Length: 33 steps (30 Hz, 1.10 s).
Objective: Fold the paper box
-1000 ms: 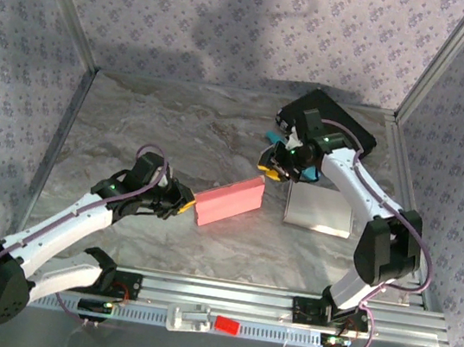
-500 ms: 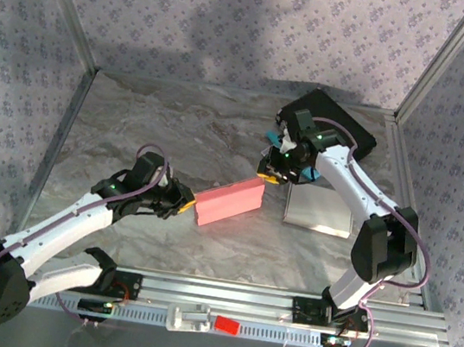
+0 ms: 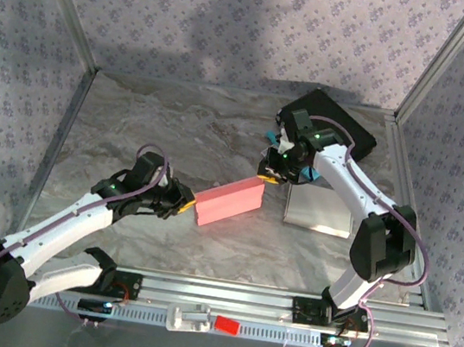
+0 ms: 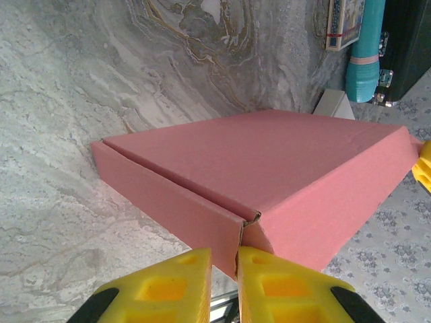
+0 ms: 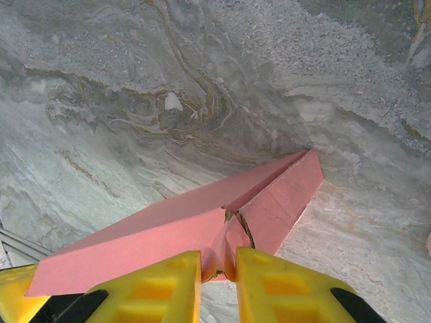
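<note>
The pink paper box [image 3: 229, 201] stands on edge on the marble table, slanting up to the right. My left gripper [image 3: 185, 204] is shut on its near-left corner; in the left wrist view the yellow fingers [image 4: 168, 282] pinch the corner edge of the box [image 4: 269, 161], the left gripper [image 4: 224, 259] low in the frame. My right gripper [image 3: 268, 177] is shut on the far-right corner. The right wrist view has the right gripper [image 5: 219, 266] squeezing a crumpled corner flap of the box [image 5: 155, 232].
A black case [image 3: 348, 125] sits at the back right, with a white sheet [image 3: 321, 211] in front of it under the right arm. A teal roll [image 4: 363, 50] lies by the case. Patterned walls enclose the table; an aluminium rail [image 3: 222, 299] runs along the front.
The right gripper has moved slightly left onto the box's far-right corner and closed on it. The left arm and the box have stayed put.
</note>
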Each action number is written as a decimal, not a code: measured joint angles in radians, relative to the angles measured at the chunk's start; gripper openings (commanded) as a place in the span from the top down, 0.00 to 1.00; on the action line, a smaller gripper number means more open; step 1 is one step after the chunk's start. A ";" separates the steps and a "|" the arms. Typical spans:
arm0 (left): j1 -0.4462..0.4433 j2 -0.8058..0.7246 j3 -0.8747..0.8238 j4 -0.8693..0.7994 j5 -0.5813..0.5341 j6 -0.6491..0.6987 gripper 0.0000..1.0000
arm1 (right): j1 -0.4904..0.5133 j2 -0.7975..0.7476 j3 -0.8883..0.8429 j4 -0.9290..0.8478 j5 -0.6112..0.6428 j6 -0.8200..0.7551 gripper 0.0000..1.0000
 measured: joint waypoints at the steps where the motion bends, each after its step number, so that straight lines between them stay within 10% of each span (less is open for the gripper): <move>1: 0.000 0.000 0.000 0.000 0.000 0.000 0.83 | 0.001 0.001 0.000 -0.001 0.000 -0.004 0.80; 16: 0.001 0.012 0.006 0.000 0.015 0.000 0.83 | 0.037 -0.032 0.022 -0.019 0.105 -0.119 0.64; 33: 0.006 0.013 0.008 0.000 0.015 0.011 0.83 | -0.027 -0.209 -0.191 0.128 0.033 -0.479 0.70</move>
